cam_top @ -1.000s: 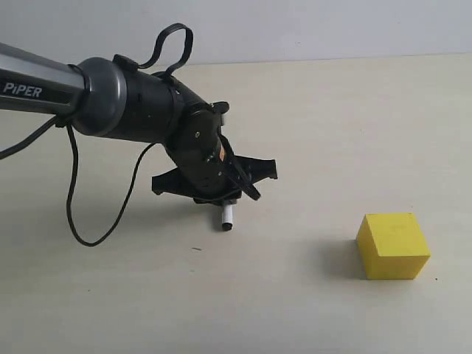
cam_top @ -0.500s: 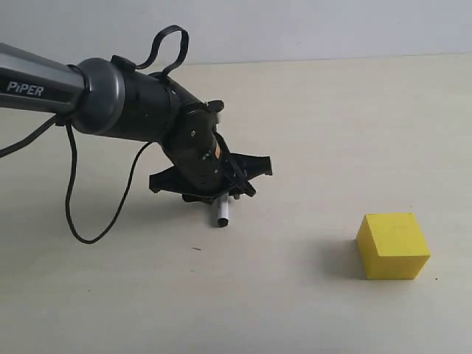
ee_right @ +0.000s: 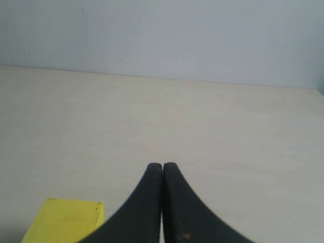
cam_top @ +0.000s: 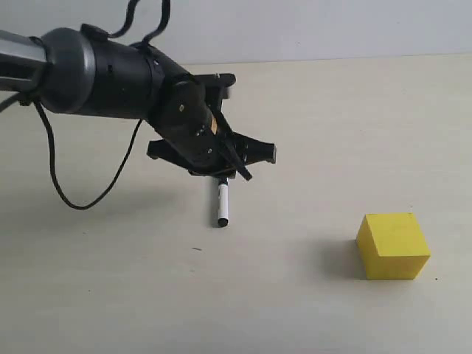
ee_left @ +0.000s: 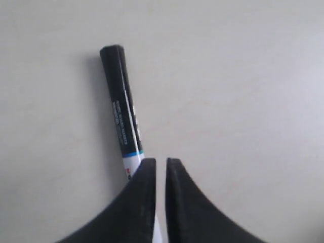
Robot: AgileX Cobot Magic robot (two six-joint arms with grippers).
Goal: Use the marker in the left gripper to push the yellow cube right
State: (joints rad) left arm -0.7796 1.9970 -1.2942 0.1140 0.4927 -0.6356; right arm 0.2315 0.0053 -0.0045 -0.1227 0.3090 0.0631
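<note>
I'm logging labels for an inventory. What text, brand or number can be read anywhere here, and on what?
Nothing reads clearly.
On the marker: white print along the black cap, too blurred to read.
On the left arm: a small orange sticker, too small to read.
On the yellow cube: no text.
</note>
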